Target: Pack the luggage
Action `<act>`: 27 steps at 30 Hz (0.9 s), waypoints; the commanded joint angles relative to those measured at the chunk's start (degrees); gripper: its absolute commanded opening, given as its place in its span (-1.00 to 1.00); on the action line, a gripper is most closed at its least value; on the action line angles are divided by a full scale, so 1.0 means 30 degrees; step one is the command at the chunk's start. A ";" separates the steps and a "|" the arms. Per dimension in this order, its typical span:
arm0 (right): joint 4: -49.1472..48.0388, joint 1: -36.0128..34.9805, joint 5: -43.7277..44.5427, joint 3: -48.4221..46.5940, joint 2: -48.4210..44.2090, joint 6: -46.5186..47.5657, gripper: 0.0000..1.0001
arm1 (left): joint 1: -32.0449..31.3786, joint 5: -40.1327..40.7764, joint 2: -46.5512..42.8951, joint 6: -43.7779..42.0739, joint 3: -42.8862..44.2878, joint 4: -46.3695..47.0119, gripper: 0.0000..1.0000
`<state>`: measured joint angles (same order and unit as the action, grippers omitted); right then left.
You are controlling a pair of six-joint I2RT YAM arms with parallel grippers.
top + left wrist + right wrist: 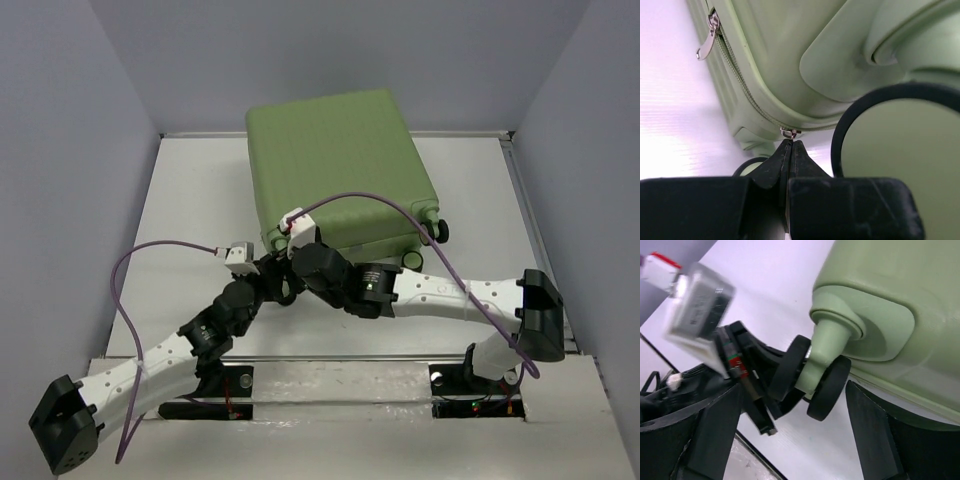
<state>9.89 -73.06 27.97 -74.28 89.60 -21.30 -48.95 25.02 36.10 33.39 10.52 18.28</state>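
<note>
White table, grey walls. Luggage lies flat and shut, just ahead of both jaws. Left gripper is closed, pinching the zipper pull at its tips. The zip track runs up-left from there. Right gripper is open, with the caster wheel between its fingers, not touching.

Beside a wheel, left gripper jaws pinch the luggage zipper pull.
</note>
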 commanded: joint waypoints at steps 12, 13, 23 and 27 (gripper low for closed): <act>0.0979 0.0593 0.3625 -0.0783 -0.0076 -0.1310 0.72 | -0.0090 -0.2215 -0.0577 0.0414 -0.0490 0.4921 -0.88; 0.1416 0.0593 0.3917 -0.1019 0.0130 -0.1047 0.71 | -0.0090 -0.2215 -0.0577 0.0414 -0.0519 0.4892 -0.89; 0.6920 -0.0050 0.6847 -0.4736 0.3761 -0.0022 0.61 | -0.0061 -0.2362 -0.0256 0.0385 -0.0315 0.4921 -0.88; 0.9589 -0.0228 0.8164 -0.6317 0.4643 0.0420 0.64 | -0.0031 -0.2420 -0.0109 0.0385 -0.0315 0.4950 -0.89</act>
<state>28.18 -73.14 44.16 -87.00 102.19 -22.37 -48.62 21.37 35.86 33.74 8.34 23.64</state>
